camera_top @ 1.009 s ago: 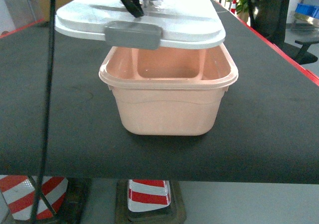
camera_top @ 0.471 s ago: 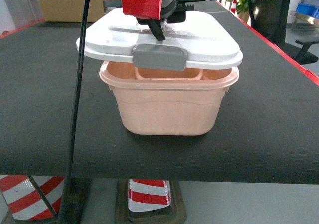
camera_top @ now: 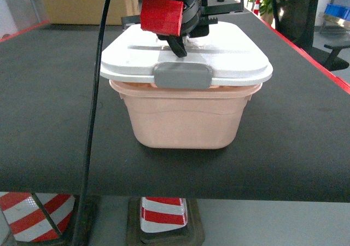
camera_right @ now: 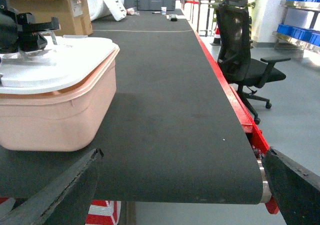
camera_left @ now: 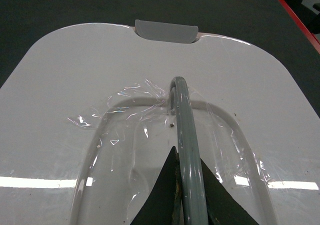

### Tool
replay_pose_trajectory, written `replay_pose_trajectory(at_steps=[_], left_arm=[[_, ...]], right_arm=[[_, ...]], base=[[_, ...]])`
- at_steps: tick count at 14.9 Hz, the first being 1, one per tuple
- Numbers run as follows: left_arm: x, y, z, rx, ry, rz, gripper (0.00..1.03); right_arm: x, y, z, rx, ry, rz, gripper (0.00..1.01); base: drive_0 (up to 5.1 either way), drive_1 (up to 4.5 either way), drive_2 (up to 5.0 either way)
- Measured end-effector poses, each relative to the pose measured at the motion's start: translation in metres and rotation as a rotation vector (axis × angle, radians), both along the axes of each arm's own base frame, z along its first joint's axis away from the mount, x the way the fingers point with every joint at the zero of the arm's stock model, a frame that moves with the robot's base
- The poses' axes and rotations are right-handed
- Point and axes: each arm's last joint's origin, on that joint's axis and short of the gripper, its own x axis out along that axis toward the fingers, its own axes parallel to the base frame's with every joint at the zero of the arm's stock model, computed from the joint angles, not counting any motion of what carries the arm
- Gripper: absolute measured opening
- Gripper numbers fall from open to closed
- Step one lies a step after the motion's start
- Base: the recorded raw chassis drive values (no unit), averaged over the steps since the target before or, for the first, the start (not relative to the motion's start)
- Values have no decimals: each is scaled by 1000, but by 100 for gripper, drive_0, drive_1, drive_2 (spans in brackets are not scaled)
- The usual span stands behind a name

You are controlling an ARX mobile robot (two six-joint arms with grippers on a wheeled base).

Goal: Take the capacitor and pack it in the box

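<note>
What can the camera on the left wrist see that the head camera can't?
Only the left wrist view shows the grey handle on the lid pinched between the left gripper fingers, plus crinkled clear tape. Only the head view shows the pink box underneath, the red block on the arm and the office chair. Both show the white lid, its grey clip and the black table.

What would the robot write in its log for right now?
left end effector: shut on lid handle | white lid: on pink box | right end effector: open, idle
</note>
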Motion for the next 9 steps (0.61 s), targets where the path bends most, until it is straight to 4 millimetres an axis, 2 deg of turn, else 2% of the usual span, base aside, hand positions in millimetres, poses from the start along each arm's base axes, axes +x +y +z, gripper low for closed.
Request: replay_pose_trajectory(at_steps=[4,9], left_arm=[[-2,-6,-5,5,9,-13,2],[1,-3,-9,14,3,-4,2]], right_arm=[[0,0,0,0,0,0,98],[0,0,0,0,0,0,98]], base=[[0,0,0],[0,0,0]])
